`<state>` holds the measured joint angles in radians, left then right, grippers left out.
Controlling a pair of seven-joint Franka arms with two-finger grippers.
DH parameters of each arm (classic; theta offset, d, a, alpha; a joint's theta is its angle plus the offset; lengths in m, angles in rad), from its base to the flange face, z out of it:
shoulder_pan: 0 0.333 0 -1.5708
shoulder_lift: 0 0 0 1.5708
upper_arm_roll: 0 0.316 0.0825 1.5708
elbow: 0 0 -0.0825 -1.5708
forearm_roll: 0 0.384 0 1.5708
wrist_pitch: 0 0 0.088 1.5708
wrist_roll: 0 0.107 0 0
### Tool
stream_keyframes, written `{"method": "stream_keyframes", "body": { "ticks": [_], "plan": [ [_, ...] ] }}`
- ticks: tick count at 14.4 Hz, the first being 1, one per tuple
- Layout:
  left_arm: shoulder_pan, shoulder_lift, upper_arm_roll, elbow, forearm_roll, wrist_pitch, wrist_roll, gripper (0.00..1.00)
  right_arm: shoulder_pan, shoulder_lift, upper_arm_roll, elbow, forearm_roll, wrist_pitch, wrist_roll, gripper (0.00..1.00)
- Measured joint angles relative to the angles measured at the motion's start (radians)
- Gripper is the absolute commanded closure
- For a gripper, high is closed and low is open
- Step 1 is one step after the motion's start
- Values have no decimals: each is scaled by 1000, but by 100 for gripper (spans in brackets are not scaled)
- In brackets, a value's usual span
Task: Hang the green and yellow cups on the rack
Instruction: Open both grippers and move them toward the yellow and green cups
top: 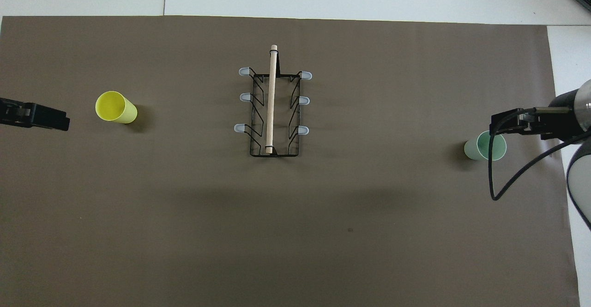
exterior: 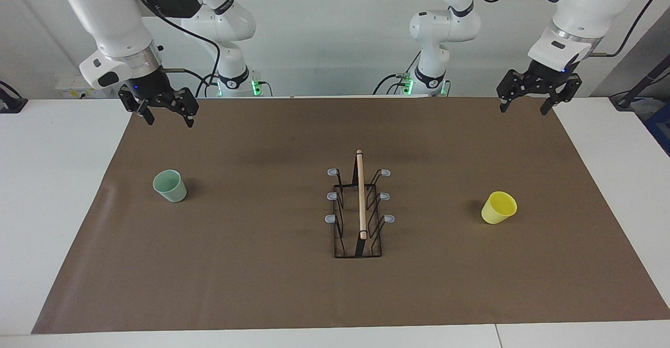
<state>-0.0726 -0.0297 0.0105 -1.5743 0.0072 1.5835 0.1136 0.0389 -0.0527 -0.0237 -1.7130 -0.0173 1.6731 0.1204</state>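
Rack (exterior: 358, 209) mid brown mat (exterior: 261, 285) on white table (exterior: 52, 180), cups upright, left end effector (exterior: 525, 103) and right end effector (exterior: 166, 113) both released.

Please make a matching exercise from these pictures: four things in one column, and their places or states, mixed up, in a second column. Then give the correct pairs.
Things:
1. green cup
2. yellow cup
3. rack
4. left gripper

Places or states:
A. stands at the middle of the brown mat, all prongs bare
B. open, raised over the mat's edge, holding nothing
C. upright on the mat toward the right arm's end of the table
D. upright on the mat toward the left arm's end of the table

Pairs: 1-C, 2-D, 3-A, 4-B
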Motion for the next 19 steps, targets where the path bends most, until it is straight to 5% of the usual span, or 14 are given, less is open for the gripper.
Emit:
{"method": "stream_keyframes", "body": {
  "ticks": [8,15,19],
  "plan": [
    [0,0,0,0,0,-7,-8,0,3,0,1,-32,5,1,-96,0],
    [0,11,3,-1,6,-5,-162,0,-157,0,-6,-170,102,234,-796,0],
    [6,117,18,89,9,3,-167,0,-240,2,-8,-277,305,369,-1191,0]
  ]
}}
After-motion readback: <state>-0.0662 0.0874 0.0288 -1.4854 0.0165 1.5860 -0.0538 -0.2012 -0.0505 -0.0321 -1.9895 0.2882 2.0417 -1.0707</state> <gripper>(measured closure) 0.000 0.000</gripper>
